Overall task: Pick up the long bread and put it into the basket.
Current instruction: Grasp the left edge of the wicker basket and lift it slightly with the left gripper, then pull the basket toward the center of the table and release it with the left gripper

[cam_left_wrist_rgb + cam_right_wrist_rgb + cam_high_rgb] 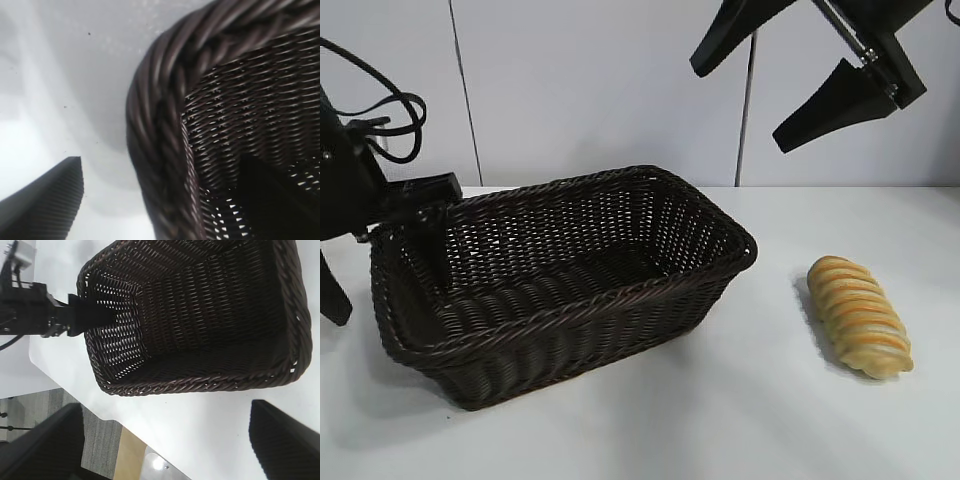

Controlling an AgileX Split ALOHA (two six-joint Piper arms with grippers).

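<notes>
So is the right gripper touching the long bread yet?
Apart. In the exterior view the right gripper hangs open high above the table, with bare wall between it and the long bread, which lies alone beside the basket.

basket (570, 290): dark brown woven wicker, braided rim, slight sheen
long bread (859, 315): baked crust, ridged, golden-tan, browned orange on ridges, matt
table (740, 420): white, smooth, matt
right gripper (790, 70): fingers seen as black matt plastic

Bright, even overhead light; soft shadows under the basket (570, 290); left wrist view blurred.
</notes>
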